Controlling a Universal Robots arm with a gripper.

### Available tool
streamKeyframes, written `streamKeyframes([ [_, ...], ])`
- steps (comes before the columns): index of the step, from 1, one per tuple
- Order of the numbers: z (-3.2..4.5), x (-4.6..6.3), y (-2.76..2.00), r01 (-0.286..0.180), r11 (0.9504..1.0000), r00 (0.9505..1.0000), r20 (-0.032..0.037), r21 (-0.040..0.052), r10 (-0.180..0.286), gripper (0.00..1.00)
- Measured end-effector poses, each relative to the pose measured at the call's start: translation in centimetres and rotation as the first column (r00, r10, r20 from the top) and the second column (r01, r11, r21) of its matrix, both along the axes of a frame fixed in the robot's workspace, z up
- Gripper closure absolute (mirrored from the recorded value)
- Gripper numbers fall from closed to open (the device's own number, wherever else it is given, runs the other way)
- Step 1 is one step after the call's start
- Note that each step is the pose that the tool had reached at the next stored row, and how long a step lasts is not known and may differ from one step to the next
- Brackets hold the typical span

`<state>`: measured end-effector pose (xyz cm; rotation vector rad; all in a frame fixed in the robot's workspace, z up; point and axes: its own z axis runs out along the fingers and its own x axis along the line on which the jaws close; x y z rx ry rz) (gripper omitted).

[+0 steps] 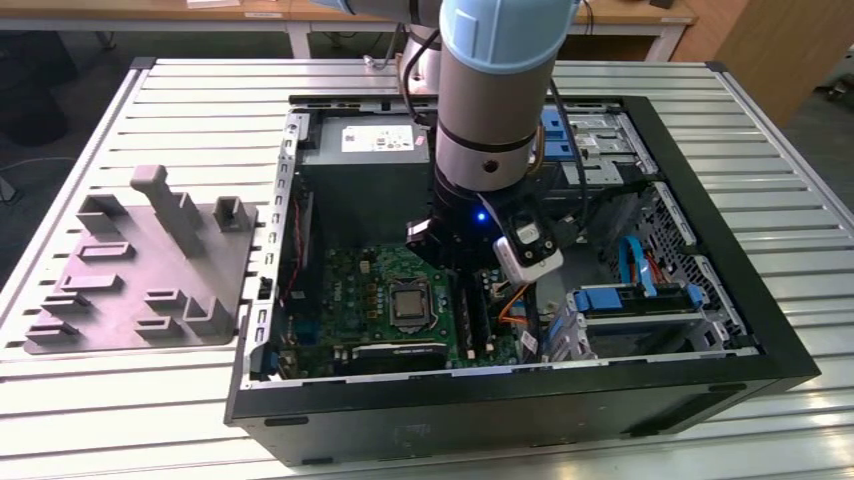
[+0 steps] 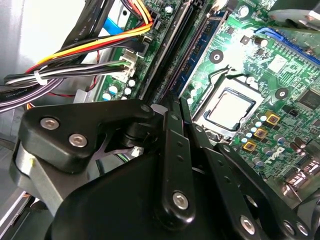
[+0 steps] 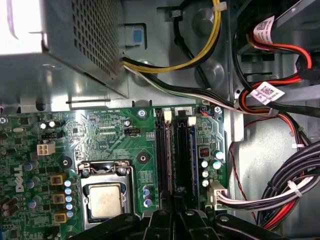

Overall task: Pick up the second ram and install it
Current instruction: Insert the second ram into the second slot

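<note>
Gripper (image 2: 173,102) is seen pressed together, tips apparently on top edge of ram (image 2: 200,47). Ram is stood in slot (image 1: 470,318), lower centre of exterior view, beside socket (image 1: 404,300). Push is best kept vertical, spread evenly along strip.

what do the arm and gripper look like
The arm is a silver-grey tube with a pale blue joint cap; its black wrist carries a small blue light and a white box. The gripper is black, with jointed links pinned by silver screws.
</note>
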<state>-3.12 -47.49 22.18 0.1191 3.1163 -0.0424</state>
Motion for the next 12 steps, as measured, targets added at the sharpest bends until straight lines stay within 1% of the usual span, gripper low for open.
streamKeyframes([
  [4,-0.12,0.00,0.00,0.000,1.0000,1.0000,-0.0004,-0.0018,0.000,0.87],
  [12,-0.29,0.00,0.00,0.000,1.0000,1.0000,-0.0004,-0.0023,0.000,0.87],
])
